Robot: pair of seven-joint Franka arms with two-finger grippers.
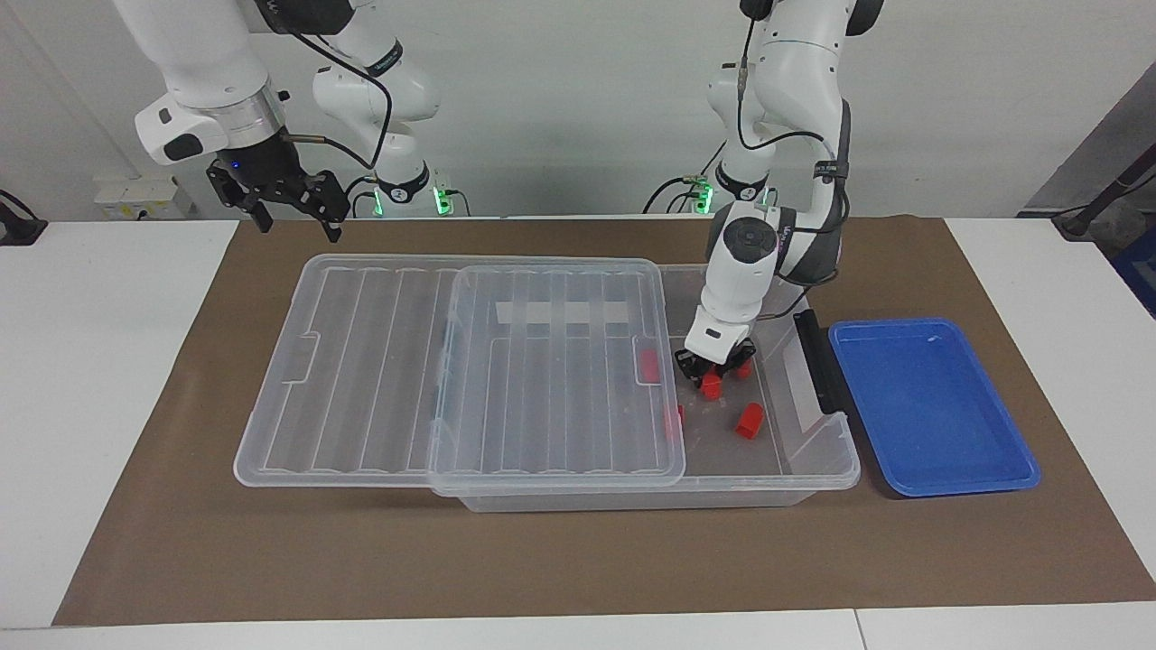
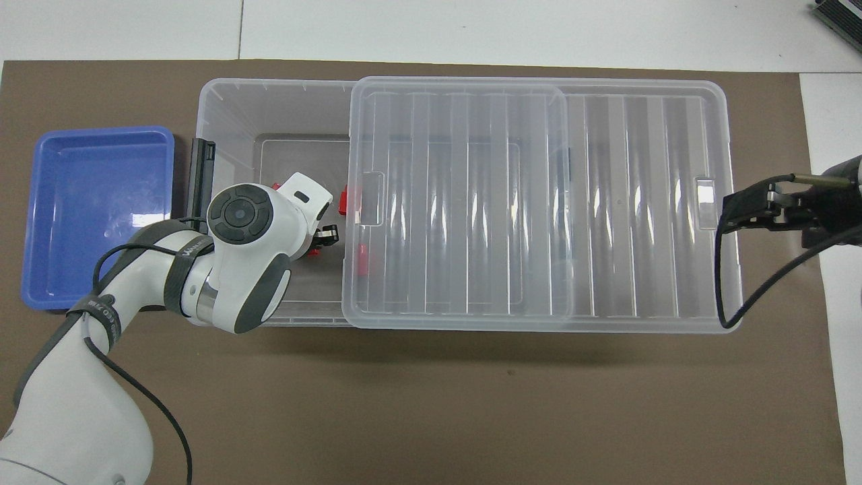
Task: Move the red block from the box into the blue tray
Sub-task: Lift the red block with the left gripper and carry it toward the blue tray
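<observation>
The box [image 1: 813,469] is a clear bin. Its ribbed lid [image 1: 452,361] is slid toward the right arm's end, which leaves the end by the blue tray [image 1: 930,406] open. Several red blocks lie on the box floor: one [image 1: 712,386] in my left gripper [image 1: 716,368], one [image 1: 749,421] farther from the robots, and two under the lid's edge [image 1: 648,363]. My left gripper is closed on that block, down inside the box. My right gripper [image 1: 293,209] is open and empty, raised over the mat near the lid's corner. The tray is empty.
The black end clip [image 1: 817,361] stands between the box's open end and the tray. A brown mat [image 1: 578,560] covers the table. In the overhead view my left wrist [image 2: 242,222] hides most of the open end of the box [image 2: 229,108].
</observation>
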